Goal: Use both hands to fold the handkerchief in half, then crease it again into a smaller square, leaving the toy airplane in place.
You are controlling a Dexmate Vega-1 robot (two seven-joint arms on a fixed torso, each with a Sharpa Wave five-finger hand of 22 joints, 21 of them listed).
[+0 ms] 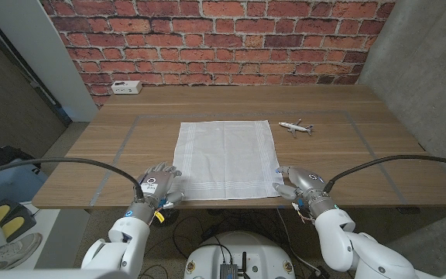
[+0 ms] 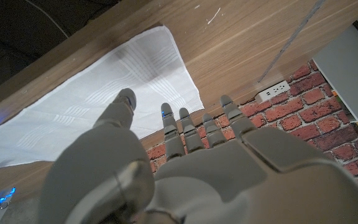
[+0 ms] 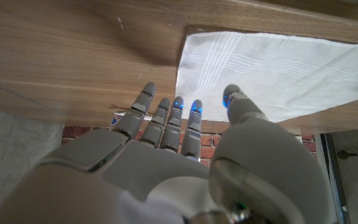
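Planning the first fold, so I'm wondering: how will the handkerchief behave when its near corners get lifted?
The handkerchief lies thin and flat on the table, so it will probably hang limp and sag between the left hand and right hand. It looks light, so it may slide on the smooth wood rather than stay put.

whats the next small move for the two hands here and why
Probably lower each hand onto its near corner and pinch it. The handkerchief lies flat and unfolded, the left hand and right hand sit at its near corners with fingers apart, holding nothing. The toy airplane stands apart, beyond the cloth's far right corner.
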